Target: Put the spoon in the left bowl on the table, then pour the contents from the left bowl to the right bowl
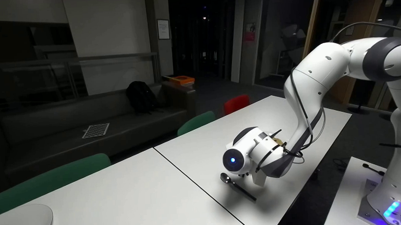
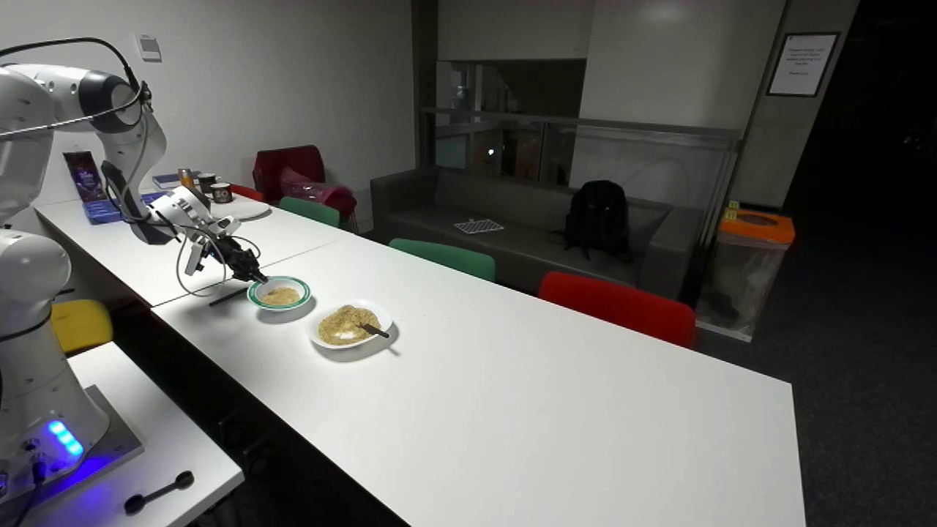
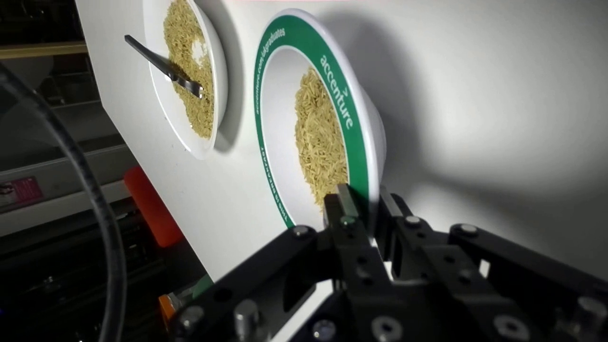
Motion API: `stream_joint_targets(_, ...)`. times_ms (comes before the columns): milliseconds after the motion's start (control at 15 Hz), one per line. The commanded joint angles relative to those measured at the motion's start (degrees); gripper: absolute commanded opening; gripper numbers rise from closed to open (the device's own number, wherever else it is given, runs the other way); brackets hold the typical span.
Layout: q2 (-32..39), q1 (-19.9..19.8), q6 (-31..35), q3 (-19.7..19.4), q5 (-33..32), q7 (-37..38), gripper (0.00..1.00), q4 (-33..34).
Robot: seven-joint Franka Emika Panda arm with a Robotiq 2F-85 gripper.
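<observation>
"So, what has the pincer [image 3: 366, 202] got hold of?"

"The edge of the green-rimmed bowl [image 3: 280, 118]. It's clamped there, one of its fingers [image 3: 354, 247] inside the rim and one outside, covering that stretch of it. Whether the bowl rests on the bench [image 2: 585, 410] or is a touch raised, I can't tell."

"And what's inside?"

"A bank of tan grains [image 3: 320, 142], slim and long; the near end runs out of sight behind the fingertips."

"Where's the spoon [image 1: 239, 187]?"

"Seen whole in an exterior view, it lies on the bench. Its handle [image 2: 228, 297] also shows in an exterior view, just beside the green-rimmed bowl, the head hidden behind bowl or pincer; I can't say which."

"And the wide bowl [image 3: 173, 111]?"

"Near the green-rimmed bowl, the two apart. The wrist view crops its top. A dark-handled utensil [image 3: 164, 67] leans over its rim into more of the grains, its tip too unclear to name. In an exterior view the arm [image 1: 317, 70] blocks most of both bowls, and just a tan patch [image 1: 277, 141] peeps past it."
</observation>
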Motion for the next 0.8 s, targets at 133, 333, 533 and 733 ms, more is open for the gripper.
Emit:
stream_joint_targets(133, 0.8, -1.1, -3.4, 1.7, -1.3, 0.2, 0.03, 1.3)
stream_joint_targets(333, 1.0, -0.9, -4.2, 1.7, -1.6, 0.2, 0.03, 1.4)
stream_joint_targets(533, 1.1, -0.8, -5.1, 1.7, -2.2, 0.1, 0.03, 1.4)
stream_joint_targets(733, 1.5, -0.6, -6.3, 1.6, -3.1, 0.1, 0.03, 1.5)
